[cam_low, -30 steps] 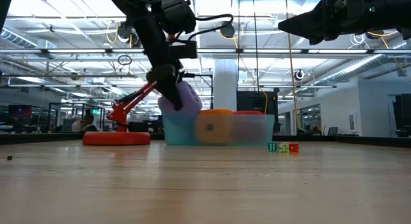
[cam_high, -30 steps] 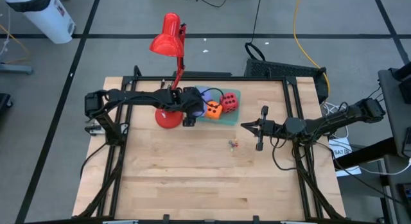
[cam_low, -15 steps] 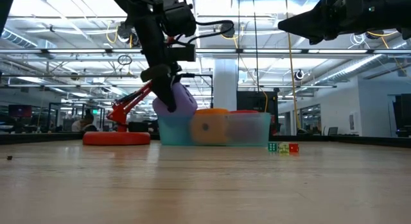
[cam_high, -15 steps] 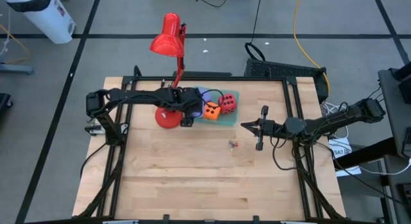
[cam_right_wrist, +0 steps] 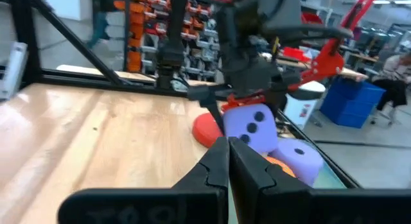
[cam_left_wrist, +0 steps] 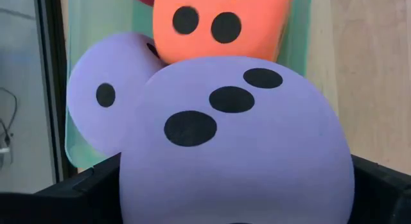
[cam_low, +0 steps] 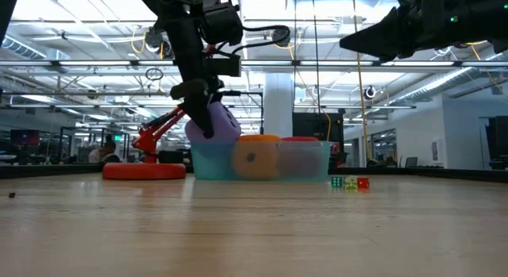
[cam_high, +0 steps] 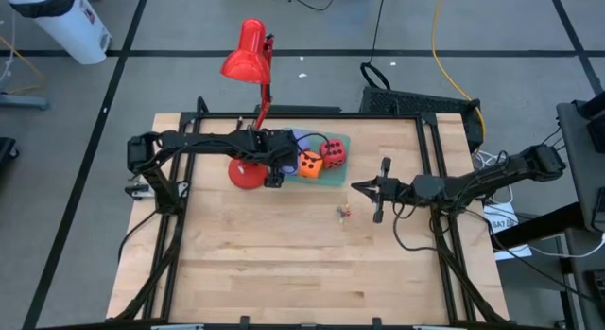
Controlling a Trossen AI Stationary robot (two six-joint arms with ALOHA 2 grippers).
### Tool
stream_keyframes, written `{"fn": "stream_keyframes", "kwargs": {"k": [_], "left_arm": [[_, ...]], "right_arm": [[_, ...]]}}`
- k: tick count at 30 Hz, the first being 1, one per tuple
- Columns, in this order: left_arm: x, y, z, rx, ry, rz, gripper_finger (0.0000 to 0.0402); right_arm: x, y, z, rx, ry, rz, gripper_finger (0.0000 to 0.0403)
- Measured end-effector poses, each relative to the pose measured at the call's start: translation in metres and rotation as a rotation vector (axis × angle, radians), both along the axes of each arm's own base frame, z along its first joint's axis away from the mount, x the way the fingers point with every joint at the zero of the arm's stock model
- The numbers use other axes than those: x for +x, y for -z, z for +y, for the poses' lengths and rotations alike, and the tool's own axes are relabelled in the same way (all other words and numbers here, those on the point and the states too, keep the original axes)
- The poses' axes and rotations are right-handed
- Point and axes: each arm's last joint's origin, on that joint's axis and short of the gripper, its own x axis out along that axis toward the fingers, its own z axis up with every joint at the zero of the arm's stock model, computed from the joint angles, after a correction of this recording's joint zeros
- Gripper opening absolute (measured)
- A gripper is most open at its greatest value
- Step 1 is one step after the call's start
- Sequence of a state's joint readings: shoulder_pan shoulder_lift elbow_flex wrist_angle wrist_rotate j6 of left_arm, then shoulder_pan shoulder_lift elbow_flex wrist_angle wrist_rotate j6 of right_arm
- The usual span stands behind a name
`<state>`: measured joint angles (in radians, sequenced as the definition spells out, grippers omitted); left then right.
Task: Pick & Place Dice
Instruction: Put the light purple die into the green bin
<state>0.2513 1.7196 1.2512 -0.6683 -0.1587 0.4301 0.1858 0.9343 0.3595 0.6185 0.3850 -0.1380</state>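
My left gripper (cam_high: 275, 162) hangs over the left end of the teal tray (cam_high: 338, 172), open around a lavender-blue die (cam_left_wrist: 237, 140) that the low view shows as the die (cam_low: 213, 122) at the tray's rim height. In the tray lie the second lavender-blue die (cam_left_wrist: 103, 95), the orange die (cam_high: 310, 164) and the red die (cam_high: 332, 152). My right gripper (cam_high: 359, 187) hovers shut above the table, right of the tray, touching nothing. My left gripper is open around the lavender-blue die, one finger (cam_left_wrist: 90, 189) on each side, coming from above and pointing down. The three-pip face (cam_left_wrist: 218, 102) looks toward the wrist. Whether the die's underside touches the tray, I cannot tell.
The red lamp's base (cam_high: 248, 175) stands right beside my left gripper, its head (cam_high: 244, 54) beyond the far edge. Several tiny dice (cam_high: 342, 213) lie on the wood near my right gripper. Bare wood (cam_high: 284, 264) stretches toward the near edge.
The lavender-blue die has shifted a little toward the table's left, toward the lamp base. The tray with its dice has slid slightly left as well. My right arm has edged a little left.
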Motion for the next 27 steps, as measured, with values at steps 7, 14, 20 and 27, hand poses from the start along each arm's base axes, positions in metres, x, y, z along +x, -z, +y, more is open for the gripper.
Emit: {"fn": "stream_keyframes", "kwargs": {"k": [7,14,20,27], "left_arm": [[0.004,-0.005,-0.007,0.013,0.052,-0.042,0.0399],[0.008,-0.007,-0.007,0.01,0.064,-0.093,0.0399],[0.008,-0.007,-0.007,0.008,0.075,-0.095,0.0399],[0.011,-0.009,-0.007,0.004,0.088,-0.127,0.0399]], "right_arm": [[0.029,0.0,-0.018,-0.017,-0.007,0.059,0.0002],[0.078,0.013,-0.046,-0.083,-0.065,0.095,0.0002],[0.117,0.015,-0.062,-0.258,-0.064,0.103,0.0002],[0.149,0.015,-0.085,-0.235,-0.138,0.087,0.0002]]}}
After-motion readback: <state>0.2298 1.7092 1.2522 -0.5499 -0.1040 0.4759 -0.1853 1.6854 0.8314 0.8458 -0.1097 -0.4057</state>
